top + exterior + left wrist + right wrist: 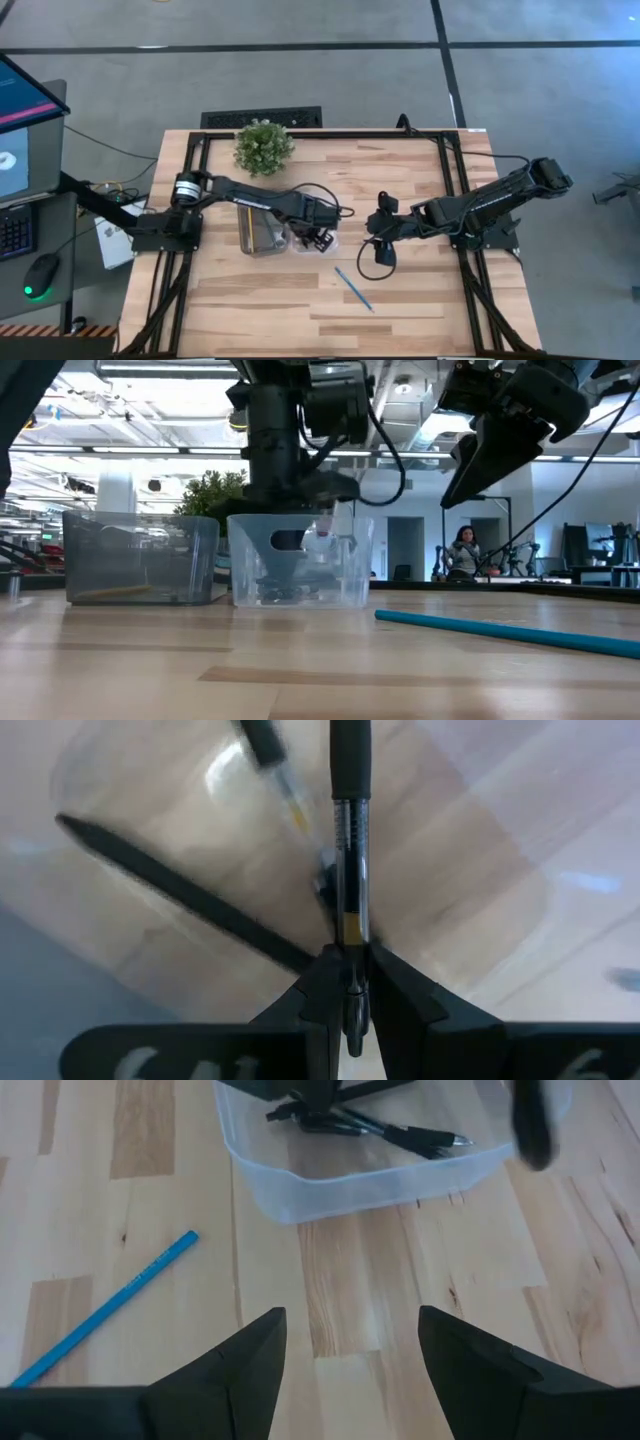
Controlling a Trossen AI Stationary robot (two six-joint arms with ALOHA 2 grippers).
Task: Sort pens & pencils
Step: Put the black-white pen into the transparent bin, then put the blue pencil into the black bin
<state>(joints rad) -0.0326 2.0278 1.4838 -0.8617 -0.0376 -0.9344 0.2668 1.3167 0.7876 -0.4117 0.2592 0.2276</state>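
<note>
Left gripper: the left gripper [348,982] reaches down into a clear plastic bin [300,560] near the middle of the wooden table [420,300]; its fingers are clamped on a black pen [349,850] with a see-through barrel.
Pens in bin: two more dark pens [385,1128] lie on the floor of that same bin, crossing each other under the held one.
Right gripper: the right gripper [350,1355] hovers above bare tabletop just beside the pen bin, its two fingers spread wide apart with nothing between them.
Blue pencil: a blue pencil [353,288] lies flat on the table, outside both bins, nearer the front edge than the right gripper, and apart from it.
Second bin: another clear bin [140,557] stands just beside the pen bin, on the left arm's side; a thin yellowish stick [125,592] lies at its bottom.
Plant: a small green potted plant [263,146] sits near the far edge of the table.
Background: a seated person [463,552] shows far off in the room.
</note>
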